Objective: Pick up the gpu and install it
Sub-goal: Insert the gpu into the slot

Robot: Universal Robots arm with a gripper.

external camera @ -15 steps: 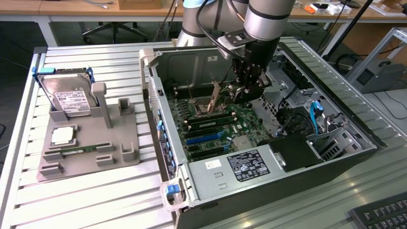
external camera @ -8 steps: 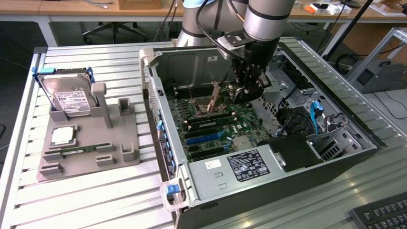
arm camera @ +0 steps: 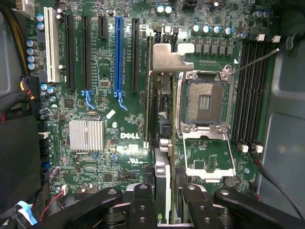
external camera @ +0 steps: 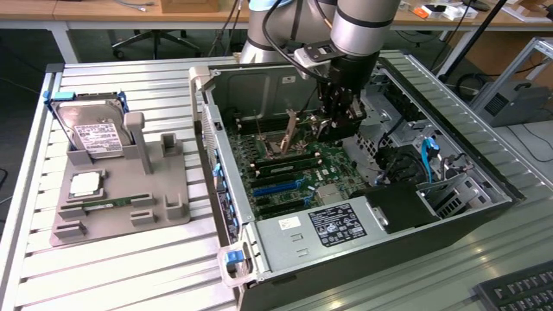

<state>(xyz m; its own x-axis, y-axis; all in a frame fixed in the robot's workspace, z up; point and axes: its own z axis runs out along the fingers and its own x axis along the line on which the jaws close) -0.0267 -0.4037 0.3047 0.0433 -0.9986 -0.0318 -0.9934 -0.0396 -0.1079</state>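
Observation:
My gripper [external camera: 338, 123] hangs inside the open computer case [external camera: 226, 194], above the motherboard [external camera: 294, 175]. In the wrist view the gripper [arm camera: 164, 195] is shut on the gpu [arm camera: 161, 114], a thin dark card seen edge-on with its metal bracket [arm camera: 169, 57] at the far end. The card hovers over the board between a black expansion slot [arm camera: 135, 52] and the open CPU socket [arm camera: 205, 102]. A blue slot [arm camera: 118, 52] lies one row further from the card.
A grey fixture [external camera: 160, 194] at the exterior view's left holds a hard drive [external camera: 95, 133], a CPU [external camera: 85, 184] and a green RAM stick [external camera: 100, 206]. The power supply [external camera: 320, 227], cables [external camera: 428, 155] and drive cage [external camera: 449, 194] crowd the case. RAM slots [arm camera: 250, 95] flank the socket.

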